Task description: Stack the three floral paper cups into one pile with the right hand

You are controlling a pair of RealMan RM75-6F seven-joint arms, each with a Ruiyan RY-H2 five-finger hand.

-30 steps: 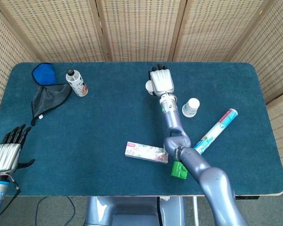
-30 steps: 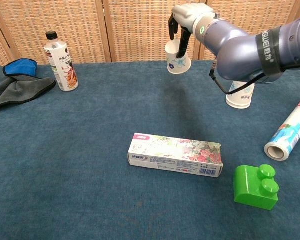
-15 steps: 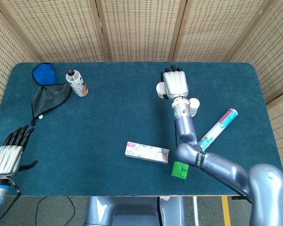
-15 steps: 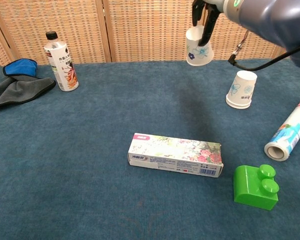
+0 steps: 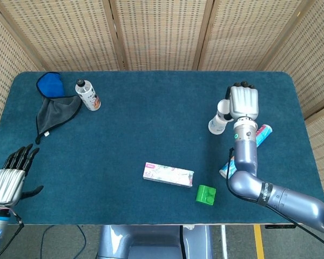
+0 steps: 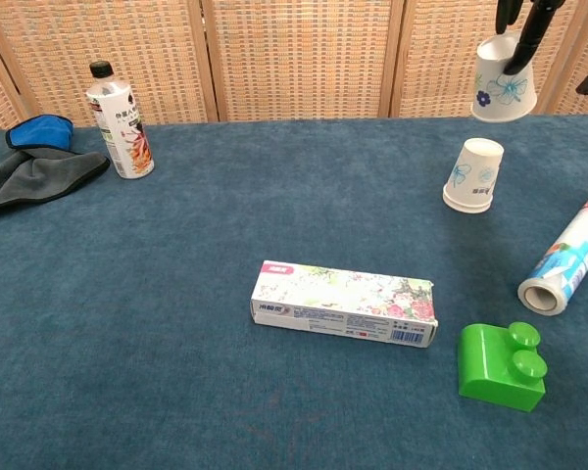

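Head view puts my right hand (image 5: 243, 102) at the right of the frame, gripping a raised floral cup (image 6: 504, 77) above the upside-down cup (image 6: 473, 175) on the worktop (image 5: 151, 135), open cloth to its left; my left hand (image 5: 9, 177) lies released lower left; the bottle (image 6: 119, 121) print is unreadable

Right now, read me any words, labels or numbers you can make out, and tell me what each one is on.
No text here can be read for certain.
Bottle: printed label, characters too small and blurred.
Box: floral print, small text and a barcode, too blurred.
Roll: colourful print, no legible words.
Cups, one held and one on the table: flower pattern only, no writing seen.
Green block: no marking visible.
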